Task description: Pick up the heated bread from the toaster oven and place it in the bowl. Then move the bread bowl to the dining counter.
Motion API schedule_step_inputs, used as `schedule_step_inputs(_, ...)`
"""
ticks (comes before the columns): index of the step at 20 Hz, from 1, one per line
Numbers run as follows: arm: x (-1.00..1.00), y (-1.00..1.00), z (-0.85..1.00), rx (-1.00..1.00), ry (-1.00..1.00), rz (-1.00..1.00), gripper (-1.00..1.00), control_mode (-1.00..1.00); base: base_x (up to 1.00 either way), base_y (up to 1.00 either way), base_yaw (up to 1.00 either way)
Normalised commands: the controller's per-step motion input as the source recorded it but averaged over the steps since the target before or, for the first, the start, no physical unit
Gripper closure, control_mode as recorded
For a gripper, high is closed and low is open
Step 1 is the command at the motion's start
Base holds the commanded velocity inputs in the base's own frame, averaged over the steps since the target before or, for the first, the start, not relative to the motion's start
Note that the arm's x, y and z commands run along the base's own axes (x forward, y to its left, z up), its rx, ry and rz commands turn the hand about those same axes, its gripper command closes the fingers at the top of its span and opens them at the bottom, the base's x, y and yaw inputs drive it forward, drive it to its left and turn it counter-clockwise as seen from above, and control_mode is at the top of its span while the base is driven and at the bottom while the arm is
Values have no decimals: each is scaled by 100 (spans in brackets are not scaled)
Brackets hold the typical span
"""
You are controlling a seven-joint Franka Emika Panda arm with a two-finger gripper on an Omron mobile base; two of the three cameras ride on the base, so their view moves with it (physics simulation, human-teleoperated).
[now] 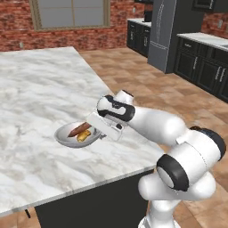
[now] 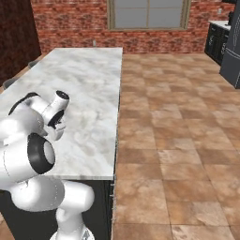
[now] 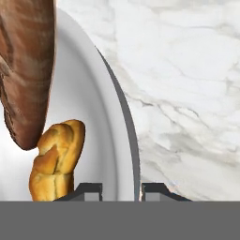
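Veined, polished marble dining counter (image 1: 40,89); smooth matt bowl (image 3: 101,117); crusty golden heated bread (image 3: 56,159); rough brown baguette (image 3: 28,65).

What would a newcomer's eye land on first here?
Probably the white arm reaching over the dining counter, its gripper at the near rim of the bowl, one fingertip on each side of that rim. Next, the bowl's contents: the small golden heated bread lying beside the long brown baguette. The bowl rests on the marble top near the counter's right edge.

Bread (image 3: 56,159) and baguette (image 3: 26,70) apparently touching in bowl (image 3: 105,140).
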Motion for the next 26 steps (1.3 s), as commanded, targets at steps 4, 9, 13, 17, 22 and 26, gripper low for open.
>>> schedule_step_inputs(4,93,26,-83,-14,0,0,100,-100,0,0,0)
schedule_step_inputs(9,83,17,-76,-10,0,0,100,-100,0,0,0)
schedule_step_inputs(13,13,0,-23,-4,0,0,-100,-100,0,0,0)
schedule_step_inputs(17,-20,-3,13,0,-1,-1,-100,-100,0,0,0)
schedule_step_inputs(22,-82,-48,46,1,-8,-2,-100,-100,0,0,0)
schedule_step_inputs(26,-100,-75,40,4,-20,-2,-100,-100,0,0,0)
